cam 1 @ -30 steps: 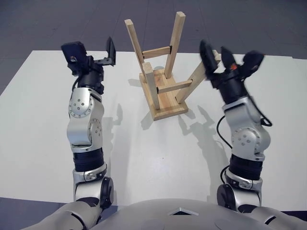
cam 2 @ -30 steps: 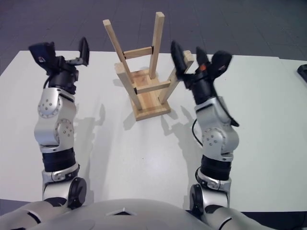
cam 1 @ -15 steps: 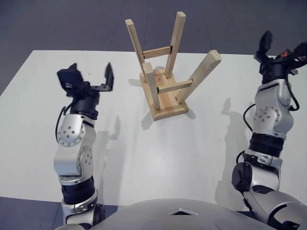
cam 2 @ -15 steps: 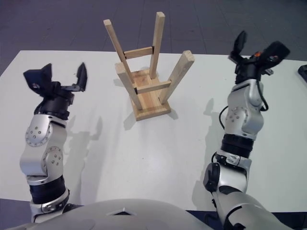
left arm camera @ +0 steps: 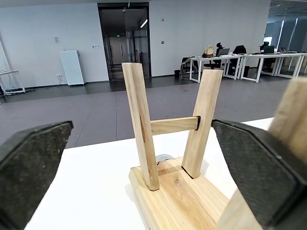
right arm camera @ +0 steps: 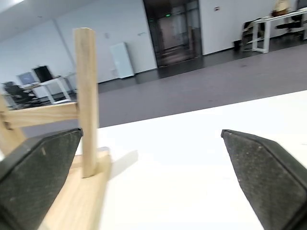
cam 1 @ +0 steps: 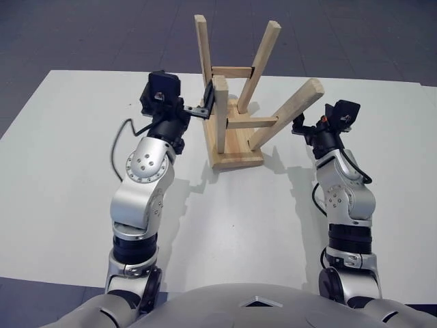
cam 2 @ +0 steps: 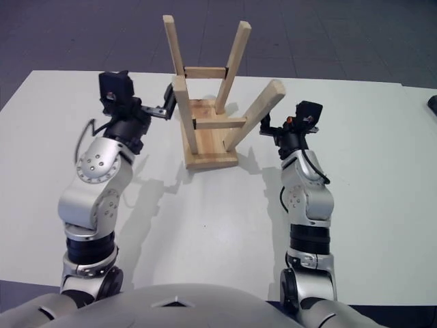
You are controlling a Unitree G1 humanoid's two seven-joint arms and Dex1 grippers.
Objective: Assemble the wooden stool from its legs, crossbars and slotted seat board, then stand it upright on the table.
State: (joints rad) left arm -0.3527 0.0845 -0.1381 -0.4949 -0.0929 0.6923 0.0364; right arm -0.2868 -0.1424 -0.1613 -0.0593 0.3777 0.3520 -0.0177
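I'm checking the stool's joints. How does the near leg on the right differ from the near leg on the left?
The near-right leg leans outward toward the right gripper; the near-left leg stands nearly upright beside the left gripper. The near-right leg's top overhangs the edge of the seat board; the near-left leg's sits above the board. Both are plain light wood.

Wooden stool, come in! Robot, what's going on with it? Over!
Left gripper open beside near leg. Right gripper open by leaning leg. Pale wooden stool upside down on white table, seat board down. That leg splays outward.
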